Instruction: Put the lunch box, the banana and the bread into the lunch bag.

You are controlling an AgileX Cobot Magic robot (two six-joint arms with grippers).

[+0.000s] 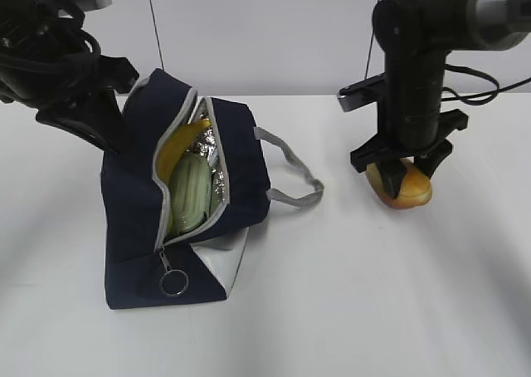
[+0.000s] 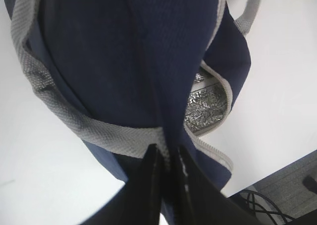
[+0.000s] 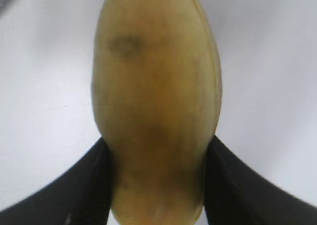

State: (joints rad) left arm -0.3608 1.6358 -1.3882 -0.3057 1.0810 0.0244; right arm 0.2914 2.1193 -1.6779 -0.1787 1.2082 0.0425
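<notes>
Left gripper (image 2: 166, 185) pinches lunch bag (image 1: 133, 219) fabric, keeping its mouth open; right gripper (image 3: 156, 185) half-closed around bread (image 1: 404, 186) near table's (image 1: 373, 310) right edge.

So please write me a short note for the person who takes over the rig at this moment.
Left pincer: shut on the lunch bag fabric, holding the bag open.
Right pincer: closed around the bread, which is being lifted off the table to the right of the bag.
Done: banana and lunch box are inside the bag.
Left: put the bread into the bag.
</notes>
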